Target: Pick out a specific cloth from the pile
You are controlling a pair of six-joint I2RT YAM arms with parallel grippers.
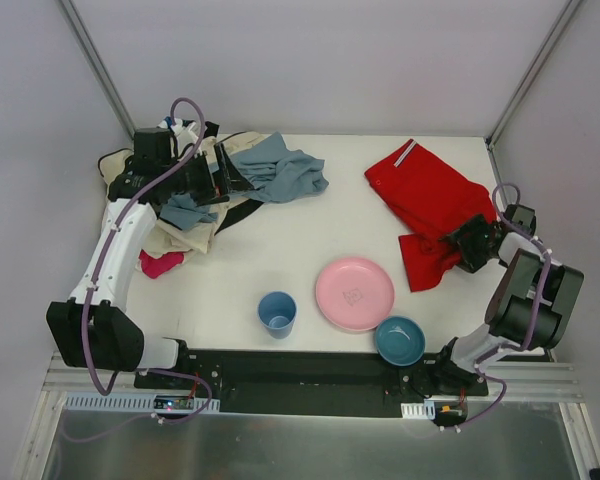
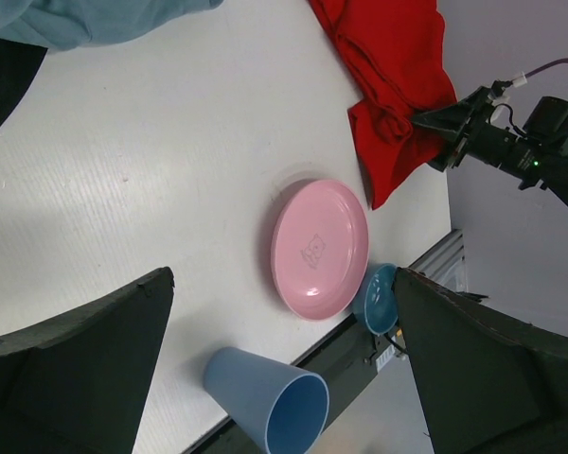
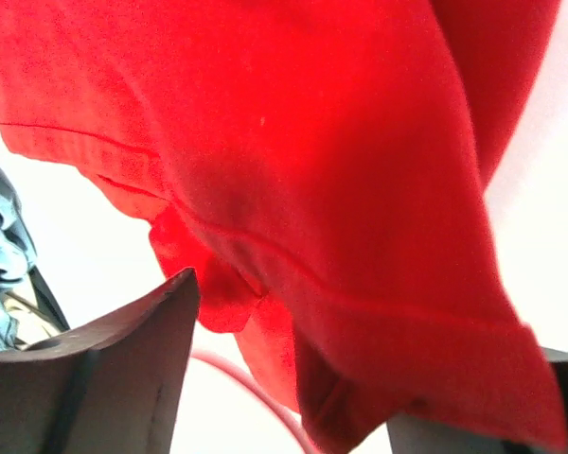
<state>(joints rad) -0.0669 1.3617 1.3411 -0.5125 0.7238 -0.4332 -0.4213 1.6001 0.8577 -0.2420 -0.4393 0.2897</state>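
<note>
The bright red cloth (image 1: 425, 195) lies spread on the right of the table, apart from the pile (image 1: 185, 215), with its pale grey stripe at the far edge. It also shows in the left wrist view (image 2: 388, 66). My right gripper (image 1: 460, 246) is at the cloth's near right edge. In the right wrist view its jaws stand wide apart, and red cloth (image 3: 341, 161) hangs over and between them, hiding the right fingertip. My left gripper (image 1: 218, 180) hovers over the pile, open and empty (image 2: 284, 284).
A grey-blue garment (image 1: 280, 170) spreads from the pile's right side. A magenta cloth (image 1: 160, 263) lies at its near edge. A pink plate (image 1: 353, 293), a blue cup (image 1: 277, 313) and a teal bowl (image 1: 399, 340) stand near the front.
</note>
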